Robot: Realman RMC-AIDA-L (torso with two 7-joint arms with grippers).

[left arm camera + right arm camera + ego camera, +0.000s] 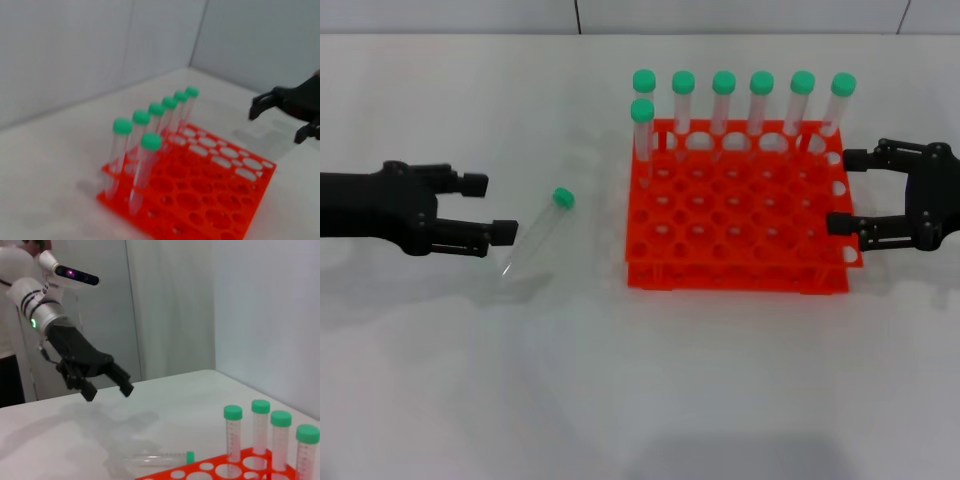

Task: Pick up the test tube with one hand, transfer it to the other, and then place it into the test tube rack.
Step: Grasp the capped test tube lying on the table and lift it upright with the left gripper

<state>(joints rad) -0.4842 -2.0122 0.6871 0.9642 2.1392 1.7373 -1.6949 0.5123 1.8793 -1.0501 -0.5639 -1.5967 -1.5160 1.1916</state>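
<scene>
A clear test tube [535, 235] with a green cap lies alone on the white table, left of the orange-red rack [740, 245]. My left gripper [490, 207] is open and empty just left of the tube, hovering above the table. The right wrist view shows it [110, 391] on the arm with the green ring, above the lying tube [155, 458]. My right gripper [847, 190] is open and empty at the rack's right edge. It also shows in the left wrist view [276, 125], beyond the rack [200, 200].
Several green-capped tubes [723, 100] stand upright along the rack's back row, with one more [642, 135] in the second row at the left. They also show in the left wrist view [150, 165]. White walls stand behind the table.
</scene>
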